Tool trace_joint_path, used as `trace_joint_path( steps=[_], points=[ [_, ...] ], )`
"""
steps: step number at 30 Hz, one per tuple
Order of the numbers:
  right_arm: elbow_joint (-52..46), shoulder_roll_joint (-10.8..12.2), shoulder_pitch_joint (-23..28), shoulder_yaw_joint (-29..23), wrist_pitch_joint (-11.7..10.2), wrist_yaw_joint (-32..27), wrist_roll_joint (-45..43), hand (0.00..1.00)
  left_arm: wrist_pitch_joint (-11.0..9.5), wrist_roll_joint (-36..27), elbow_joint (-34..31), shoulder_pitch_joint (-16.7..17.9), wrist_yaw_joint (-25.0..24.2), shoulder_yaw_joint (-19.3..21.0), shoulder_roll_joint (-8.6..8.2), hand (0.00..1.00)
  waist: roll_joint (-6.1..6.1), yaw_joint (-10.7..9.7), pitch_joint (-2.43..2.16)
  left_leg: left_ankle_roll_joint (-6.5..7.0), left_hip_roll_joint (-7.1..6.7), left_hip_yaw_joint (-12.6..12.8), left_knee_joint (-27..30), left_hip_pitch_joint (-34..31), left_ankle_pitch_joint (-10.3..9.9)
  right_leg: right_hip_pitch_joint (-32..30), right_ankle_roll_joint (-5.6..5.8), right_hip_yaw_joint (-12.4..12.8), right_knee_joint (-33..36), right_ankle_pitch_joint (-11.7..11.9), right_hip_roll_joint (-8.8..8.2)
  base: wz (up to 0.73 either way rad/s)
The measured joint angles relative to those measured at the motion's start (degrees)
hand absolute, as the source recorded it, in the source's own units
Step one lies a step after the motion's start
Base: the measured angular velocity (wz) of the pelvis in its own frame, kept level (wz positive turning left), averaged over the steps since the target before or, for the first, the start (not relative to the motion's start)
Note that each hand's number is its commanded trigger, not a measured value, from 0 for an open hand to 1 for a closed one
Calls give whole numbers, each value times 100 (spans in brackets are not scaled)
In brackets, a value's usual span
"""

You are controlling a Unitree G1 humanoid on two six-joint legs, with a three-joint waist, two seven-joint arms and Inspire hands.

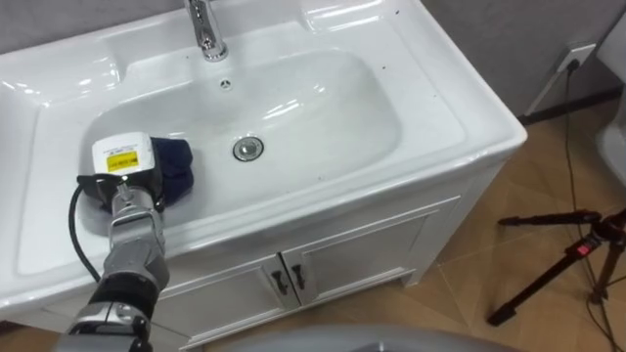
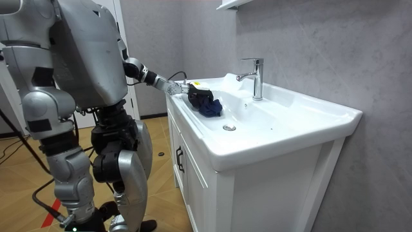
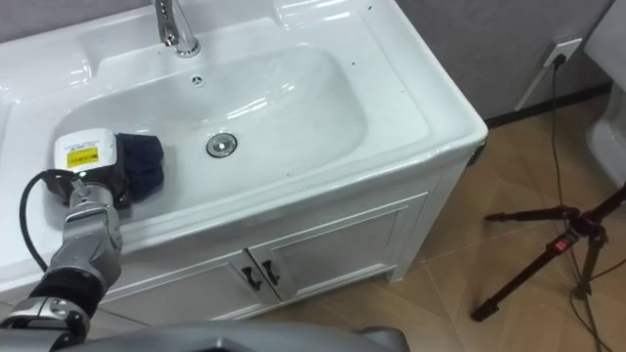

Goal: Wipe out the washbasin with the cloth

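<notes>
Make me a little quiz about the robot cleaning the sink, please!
1. True or false: the blue cloth lies on the floor.
2. Which side of the drain is the left hand on? A) the robot's left B) the robot's right
3. Fill in: the tap stands at the basin's ____ edge (near or far).
Key: 1 false, the blue cloth is in the basin; 2 A; 3 far.

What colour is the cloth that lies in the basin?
Dark blue. The cloth shows best in the left eye view, against the white basin.
</notes>
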Motion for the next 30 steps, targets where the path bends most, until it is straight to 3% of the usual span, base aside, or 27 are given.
trace_joint_path(
  steps=[6, 9, 15, 30],
  points=[
    [-84, 15, -2, 93, 90, 129, -263, 0, 59, -688, 46, -52, 62, -416, -361, 100, -116, -283, -2, 1, -33, -10, -57, 24, -1, 5, 43, 113, 8, -7, -58, -15],
    [-72, 22, 34, 112, 93, 147, -616, 0, -37, -778, 21, -103, 140, -797, -500, 100, -117, -342, 2, 1, -31, 9, -94, 45, -2, -2, 44, 192, 80, -6, -45, -7],
    [-128, 49, 13, 148, 38, 234, -872, 0, -194, -955, -202, -42, 63, -1303, -518, 100, -110, -451, 2, 1, -30, 8, -101, 83, -2, 4, 44, 262, 76, -6, -43, 2],
    [-308, 49, 11, 159, 93, 531, -1273, 0, -188, -1116, -19, -357, -2, -1353, -496, 100, 10, -730, 38, 2, -37, 24, -82, -144, -3, -206, 46, 327, 54, -7, -40, 2]
  ],
)
